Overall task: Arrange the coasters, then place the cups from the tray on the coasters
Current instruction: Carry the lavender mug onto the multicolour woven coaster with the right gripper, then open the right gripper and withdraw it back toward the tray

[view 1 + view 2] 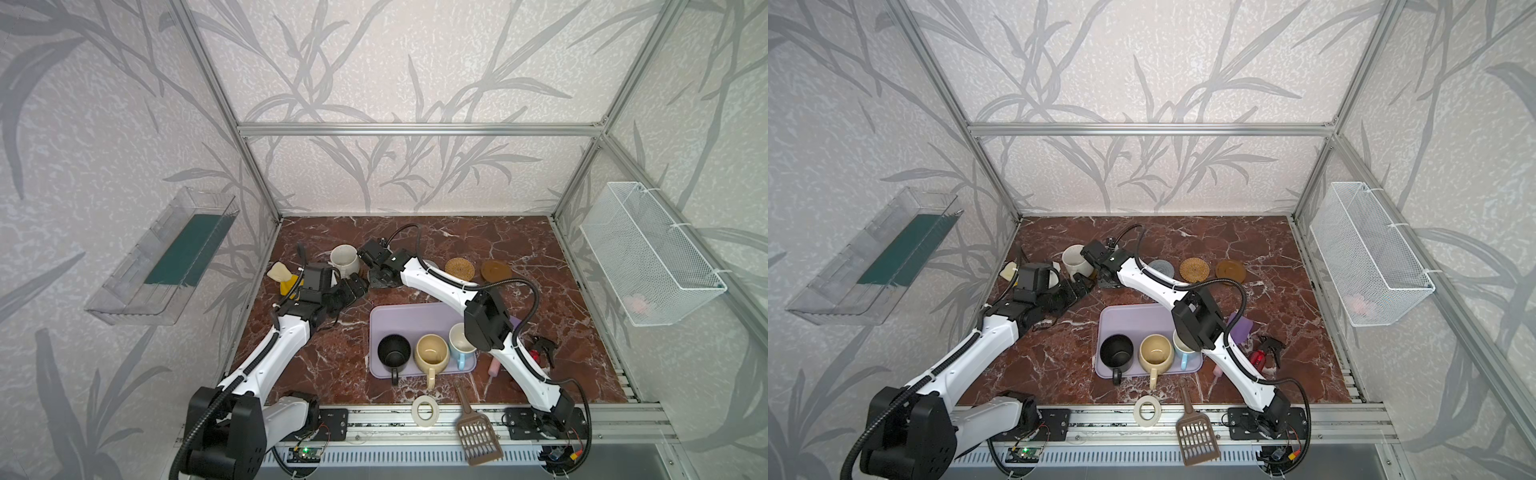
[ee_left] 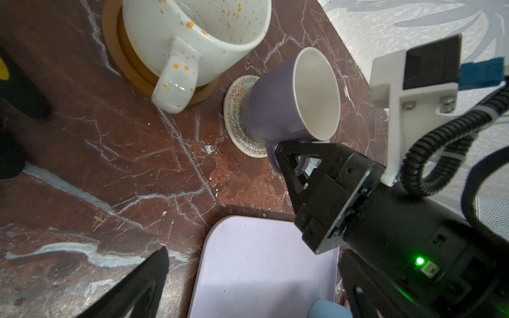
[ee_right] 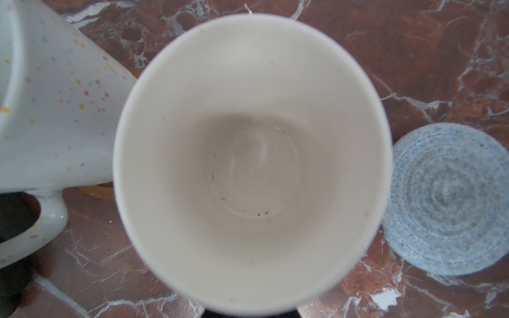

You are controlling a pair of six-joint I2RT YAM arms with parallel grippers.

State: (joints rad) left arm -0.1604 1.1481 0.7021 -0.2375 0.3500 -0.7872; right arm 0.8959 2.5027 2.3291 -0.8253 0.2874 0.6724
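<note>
My right gripper (image 2: 292, 154) is shut on the handle of the lavender cup (image 2: 289, 104), whose base sits over the woven white-beige coaster (image 2: 237, 115). Beside it the white speckled cup (image 2: 192, 41) stands on a brown wooden coaster (image 2: 115, 55). My left gripper (image 2: 254, 256) hangs open and empty by the tray's far left corner. The lavender tray (image 1: 399, 320) holds the black cup (image 1: 393, 353), the cream-yellow cup (image 1: 432, 355) and the light blue cup (image 1: 460, 345). The grey-blue coaster (image 3: 446, 198), the rattan coaster (image 1: 459, 269) and a second brown wooden coaster (image 1: 496, 270) lie bare in a row.
A white tape ring (image 1: 425, 410) and a brown slotted scoop (image 1: 476, 432) lie at the front edge. A red spray bottle (image 1: 540, 349) sits right of the tray, under my right arm. Yellow and cream objects (image 1: 286, 278) lie by the left wall. A wire basket (image 1: 652, 253) hangs on the right wall.
</note>
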